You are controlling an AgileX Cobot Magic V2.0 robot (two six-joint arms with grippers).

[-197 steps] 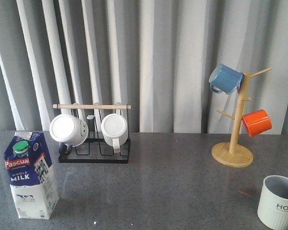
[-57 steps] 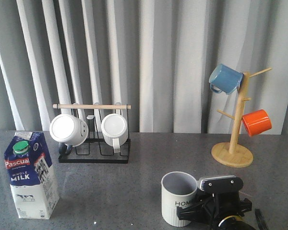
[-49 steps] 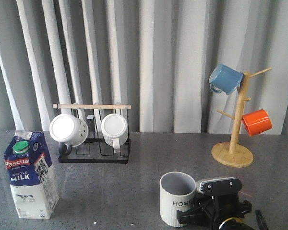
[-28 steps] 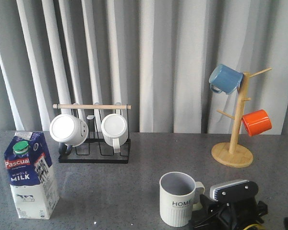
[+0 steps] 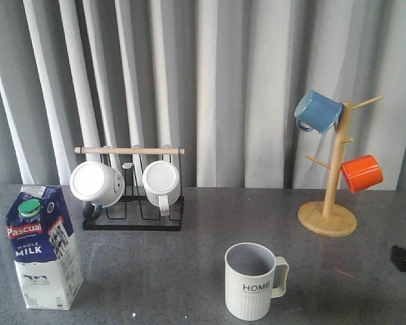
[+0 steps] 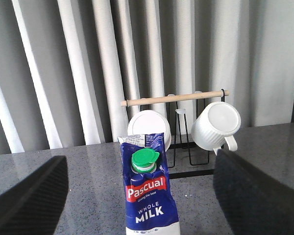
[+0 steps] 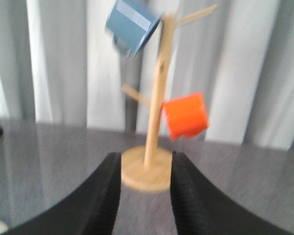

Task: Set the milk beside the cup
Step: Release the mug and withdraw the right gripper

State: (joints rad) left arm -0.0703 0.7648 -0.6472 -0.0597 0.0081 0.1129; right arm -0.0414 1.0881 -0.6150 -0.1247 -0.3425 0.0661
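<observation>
The right tool [image 7: 142, 196], fingers parted and empty, has pulled back from the pale ribbed "HOME" mug [image 5: 253, 280] now mid-desk; the blue-and-white gable-top milk carton [image 5: 43, 248] waits far left, framed by the wide-open left tool [image 6: 137, 196]; carrying it over remains.

The milk [image 5: 42, 247] is a tall gable-top carton, dark blue above and white below, with a green round cap, a red "Pascual" label and "WHOLE MILK" lettering; it stands upright at the table's front left. The cup [image 5: 252, 281], a pale ribbed mug marked "HOME", stands upright well apart, its handle pointing right.
</observation>
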